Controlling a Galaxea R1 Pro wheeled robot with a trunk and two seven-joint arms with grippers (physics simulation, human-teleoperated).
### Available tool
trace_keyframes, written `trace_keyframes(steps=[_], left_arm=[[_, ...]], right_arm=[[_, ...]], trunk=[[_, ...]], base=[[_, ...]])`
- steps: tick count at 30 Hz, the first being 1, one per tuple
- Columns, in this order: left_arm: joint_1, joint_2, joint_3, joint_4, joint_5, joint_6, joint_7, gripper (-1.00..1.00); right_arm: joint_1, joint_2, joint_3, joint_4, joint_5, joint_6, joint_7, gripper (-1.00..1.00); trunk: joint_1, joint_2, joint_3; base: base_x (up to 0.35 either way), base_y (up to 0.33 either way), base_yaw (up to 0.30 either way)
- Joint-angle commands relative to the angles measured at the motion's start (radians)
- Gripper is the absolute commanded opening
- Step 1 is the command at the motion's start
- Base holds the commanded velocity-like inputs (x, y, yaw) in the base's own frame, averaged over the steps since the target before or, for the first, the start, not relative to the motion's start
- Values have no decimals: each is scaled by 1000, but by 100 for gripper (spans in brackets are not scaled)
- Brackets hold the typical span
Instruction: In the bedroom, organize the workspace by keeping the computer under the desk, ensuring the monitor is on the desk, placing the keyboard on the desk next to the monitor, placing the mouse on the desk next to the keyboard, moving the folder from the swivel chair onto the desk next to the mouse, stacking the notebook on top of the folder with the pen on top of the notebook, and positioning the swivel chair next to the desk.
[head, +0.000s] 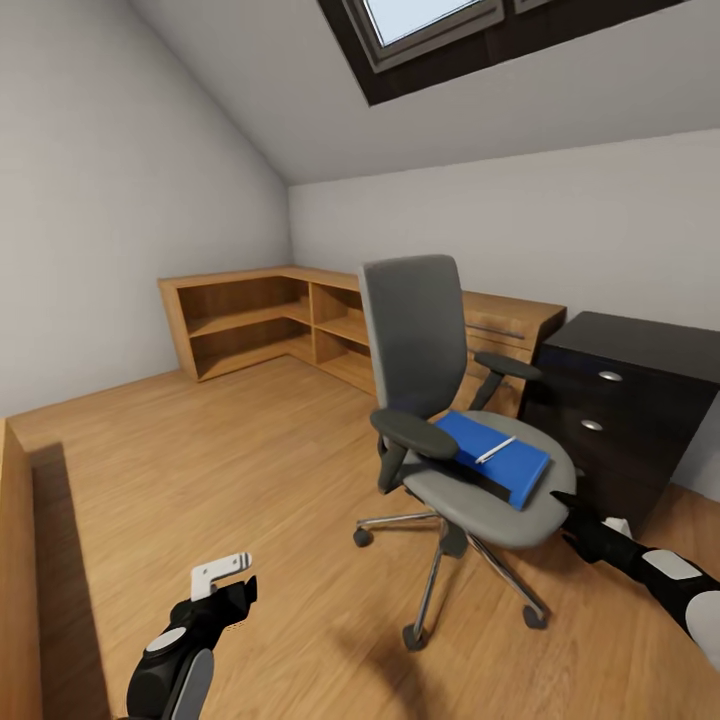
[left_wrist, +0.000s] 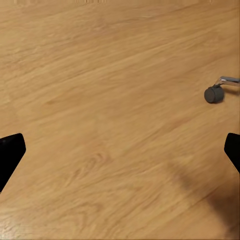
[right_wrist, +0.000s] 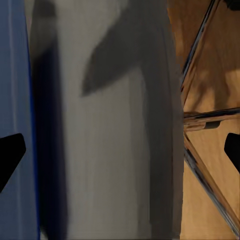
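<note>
The swivel chair (head: 420, 340) stands mid-room on the plank floor, grey seat facing me. On its seat lies the blue folder (head: 495, 455) with the pen (head: 496, 449) across it. My right gripper (head: 572, 508) is open at the seat's right edge; its wrist view looks down on the grey seat (right_wrist: 115, 150), the folder's edge (right_wrist: 15, 100) and the chrome base spokes (right_wrist: 200, 120). My left gripper (head: 232, 585) hangs open over bare floor, left of the chair, one castor (left_wrist: 214, 94) in its view. A black chest of drawers (head: 620, 400) stands to the right of the chair. The computer, monitor, keyboard, mouse and notebook are out of view.
Light wooden low shelving (head: 260, 310) runs along the back wall and into the corner. A skylight (head: 430, 20) sits in the sloped ceiling. A wooden ledge (head: 15, 560) borders the left edge. Open floor (head: 220, 450) lies left of the chair.
</note>
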Motion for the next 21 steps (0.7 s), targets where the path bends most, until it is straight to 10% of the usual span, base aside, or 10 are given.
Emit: trace_keyframes(steps=[1,21], left_arm=[[-1,0,-1,-1,10,3,9,100],[-1,0,-3,-1,10,3,9,100]], right_arm=[[-1,1,-8,1,4,6,1,100],[-1,8,-7,0,3,5,1,100]], trunk=[[0,0,-1],[0,0,-1]], base=[[295,0,0],[286,0,0]])
